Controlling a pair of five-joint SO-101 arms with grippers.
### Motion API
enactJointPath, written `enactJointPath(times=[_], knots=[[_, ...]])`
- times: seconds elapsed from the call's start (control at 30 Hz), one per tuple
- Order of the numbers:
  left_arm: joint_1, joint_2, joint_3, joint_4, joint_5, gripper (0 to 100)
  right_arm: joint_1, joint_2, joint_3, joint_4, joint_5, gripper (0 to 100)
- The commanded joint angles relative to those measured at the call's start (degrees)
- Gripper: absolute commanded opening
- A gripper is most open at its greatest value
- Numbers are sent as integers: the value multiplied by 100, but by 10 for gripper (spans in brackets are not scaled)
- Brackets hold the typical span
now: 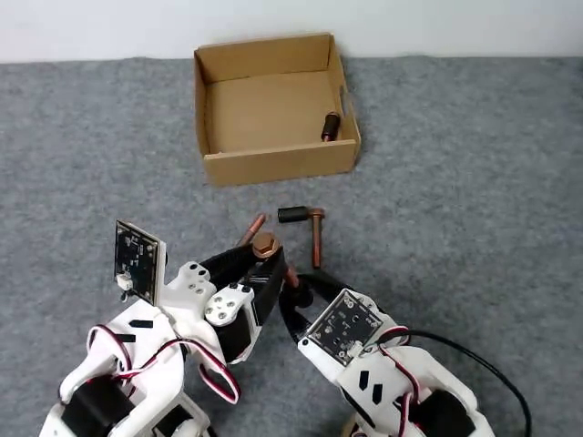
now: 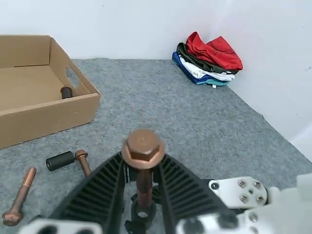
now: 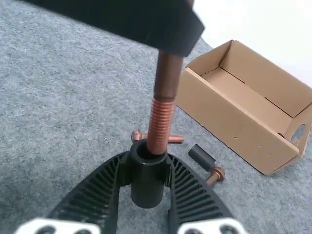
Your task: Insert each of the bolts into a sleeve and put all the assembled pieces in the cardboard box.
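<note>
Gripping bolt (image 2: 143, 148), left pincer (image 2: 142, 163), tip in sleeve (image 3: 146, 185)

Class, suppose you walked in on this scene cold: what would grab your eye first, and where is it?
Front and centre, the left gripper holds a copper bolt head-up, its threaded end in the mouth of a black sleeve clamped in the right gripper. Behind them, the cardboard box holds one assembled piece by its right wall.
</note>
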Motion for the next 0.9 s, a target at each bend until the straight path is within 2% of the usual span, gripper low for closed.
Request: enactJointPath(times=[0.0, 0.33, 0.53, 0.63, 0.73, 0.87], knots=[[62, 9, -180, 88, -79, 4, 4, -40, -97, -171, 53, 8], [62, 44, -154, 149, -229, 4, 4, -40, -105, -171, 53, 8], [79, 18, 497, 149, -237, 5, 4, -40, -105, -585, 79, 8], [237, 9, 971, 158, -527, 8, 4, -40, -79, -585, 308, 8], [273, 9, 1200, 167, -703, 70, 4, -40, -79, -593, 325, 8], [176, 44, 901, 501, -897, 194, 4, -40, -70, -567, 308, 8]])
